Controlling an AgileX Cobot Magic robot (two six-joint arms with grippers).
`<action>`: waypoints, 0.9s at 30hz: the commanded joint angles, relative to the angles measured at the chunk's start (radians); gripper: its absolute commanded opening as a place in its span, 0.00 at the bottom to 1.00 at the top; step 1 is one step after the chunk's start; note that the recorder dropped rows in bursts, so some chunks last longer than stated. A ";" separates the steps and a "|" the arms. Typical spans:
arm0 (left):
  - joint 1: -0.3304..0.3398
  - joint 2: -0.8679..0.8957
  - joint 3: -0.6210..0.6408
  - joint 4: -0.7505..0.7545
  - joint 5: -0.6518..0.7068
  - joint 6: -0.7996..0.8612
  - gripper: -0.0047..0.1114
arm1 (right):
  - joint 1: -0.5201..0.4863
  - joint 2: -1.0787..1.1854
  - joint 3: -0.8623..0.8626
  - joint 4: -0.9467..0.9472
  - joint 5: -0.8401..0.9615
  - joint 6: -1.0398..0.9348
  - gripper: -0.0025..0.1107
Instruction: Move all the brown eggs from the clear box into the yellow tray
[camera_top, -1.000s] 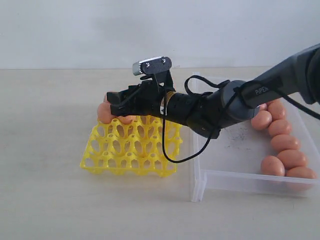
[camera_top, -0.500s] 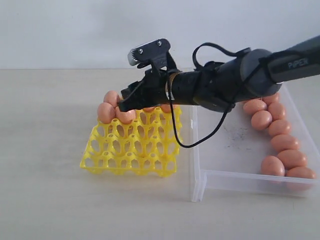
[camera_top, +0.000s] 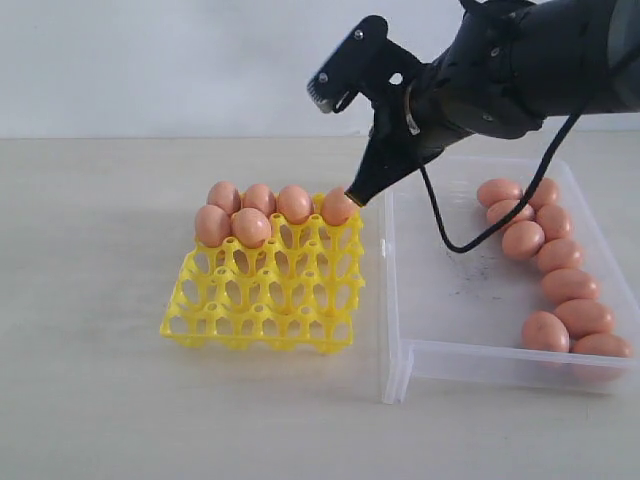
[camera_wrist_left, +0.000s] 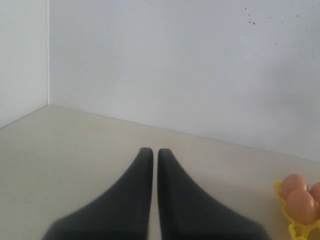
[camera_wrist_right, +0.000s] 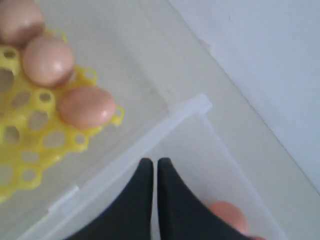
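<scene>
Now | right gripper (camera_top: 353, 197) risen clear of yellow tray (camera_top: 260, 338); jaws together, empty | six brown eggs (camera_top: 250, 227) seated

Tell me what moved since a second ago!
The right gripper rose off the yellow tray, swung toward the clear box and closed empty. Six eggs sit in the tray, uncovered now. Tray, box and the eggs in the box stayed put.

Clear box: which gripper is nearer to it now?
Right. The right gripper hangs shut over the tray-side wall of the clear box. The left gripper, shut, is outside the exterior view, over the table beyond the yellow tray.
</scene>
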 joint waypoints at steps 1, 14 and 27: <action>0.002 -0.002 -0.001 -0.009 -0.014 -0.009 0.07 | -0.008 -0.009 -0.001 -0.015 0.191 -0.082 0.02; 0.002 -0.002 -0.001 -0.009 -0.012 -0.009 0.07 | -0.008 -0.008 -0.001 0.449 0.576 -0.907 0.02; 0.002 -0.002 -0.001 -0.009 -0.014 -0.009 0.07 | -0.008 -0.008 -0.001 0.723 0.583 -1.103 0.02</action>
